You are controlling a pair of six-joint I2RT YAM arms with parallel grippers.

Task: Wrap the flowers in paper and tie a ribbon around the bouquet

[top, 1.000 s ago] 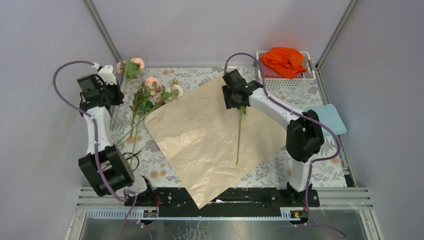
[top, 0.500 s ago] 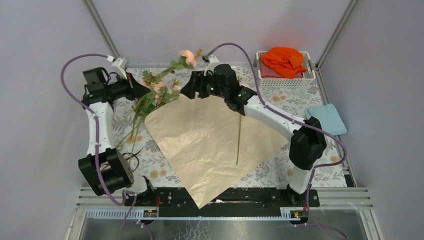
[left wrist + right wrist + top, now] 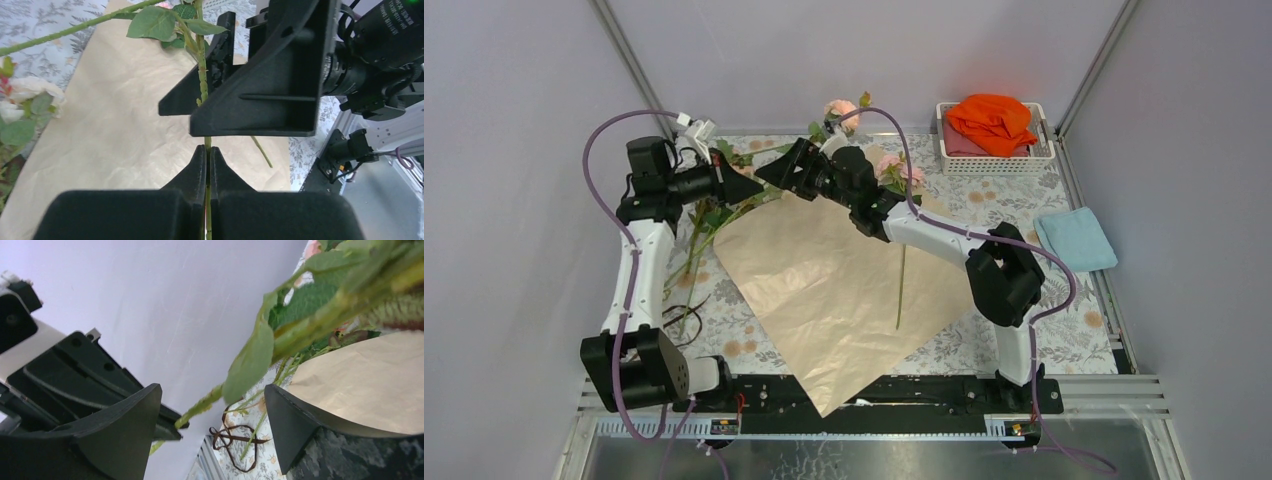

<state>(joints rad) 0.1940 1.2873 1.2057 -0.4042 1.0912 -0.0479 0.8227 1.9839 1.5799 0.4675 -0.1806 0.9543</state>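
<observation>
Now the left gripper is clamped tight on one flower stem, held above the paper's 11 o'clock corner. The right gripper gapes wide around that stem without gripping it. Other flowers lie off the paper's 9 o'clock edge.

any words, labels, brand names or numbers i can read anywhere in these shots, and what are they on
No text can be read in any view.
black motor housing on the right arm: any marking on it is too blurred to read.
paper: plain, no print.
white basket: no label visible.
table covering: floral pattern only, no lettering.
</observation>
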